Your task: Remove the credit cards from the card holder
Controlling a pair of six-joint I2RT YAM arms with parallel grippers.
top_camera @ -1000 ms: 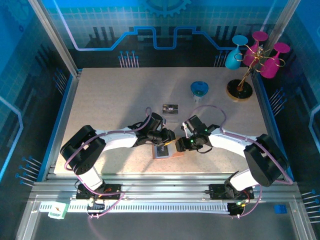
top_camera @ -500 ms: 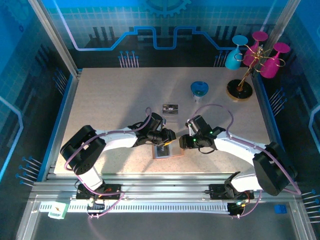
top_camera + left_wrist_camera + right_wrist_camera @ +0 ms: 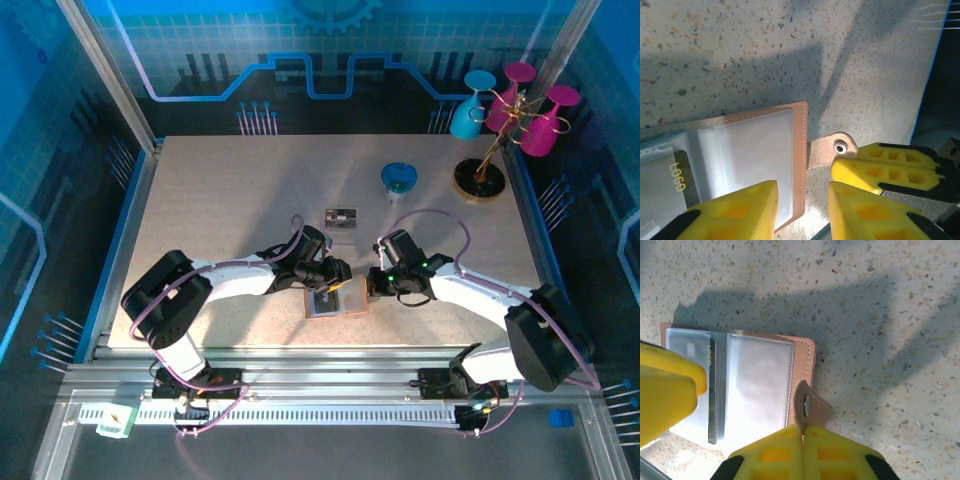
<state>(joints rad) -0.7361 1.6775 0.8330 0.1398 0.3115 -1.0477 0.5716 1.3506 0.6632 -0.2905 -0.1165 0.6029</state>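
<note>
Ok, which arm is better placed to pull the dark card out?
Probably left: the left gripper hangs open over the card holder by the dark card; the right gripper is shut on the snap tab.

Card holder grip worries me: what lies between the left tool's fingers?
The card holder's brown rim and some bare table, in the left wrist view.

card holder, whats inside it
A dark card marked LOGO sits in the card holder's clear sleeve; the next sleeve looks empty. The left end effector covers part, hiding any other cards.
</note>
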